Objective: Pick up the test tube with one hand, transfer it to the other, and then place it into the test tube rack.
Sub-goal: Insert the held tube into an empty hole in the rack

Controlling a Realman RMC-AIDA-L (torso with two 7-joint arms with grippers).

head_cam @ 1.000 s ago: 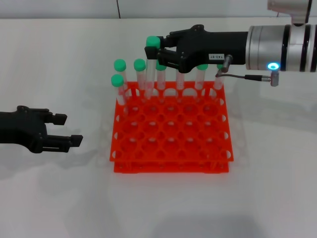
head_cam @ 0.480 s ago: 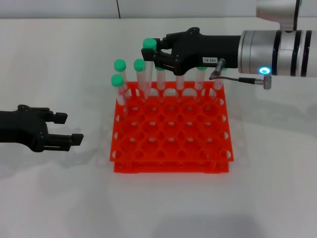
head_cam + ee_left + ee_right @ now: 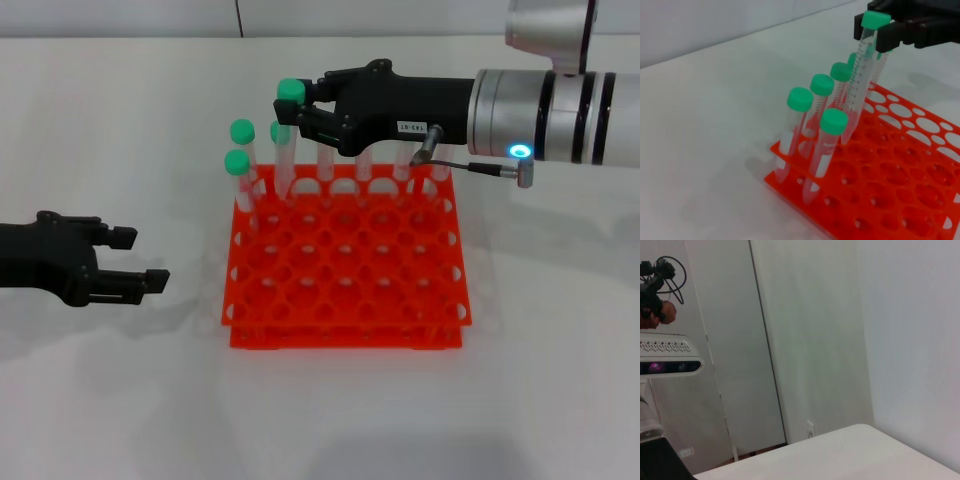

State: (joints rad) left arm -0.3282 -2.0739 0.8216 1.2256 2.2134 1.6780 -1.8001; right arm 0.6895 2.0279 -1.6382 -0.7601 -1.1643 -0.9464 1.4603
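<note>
Gripping the test tube by its cap, right gripper hangs over the rack's far-left holes; left gripper parked left, fingers spread, empty.

One orange-red test tube rack sits on one white desk. Green-capped tubes number eight: one test tube gripped aloft and seven standing tubes in the rack. There are two black end effectors, the left end effector and the right end effector.

A white table holds everything; pale wall panels rise behind it.
</note>
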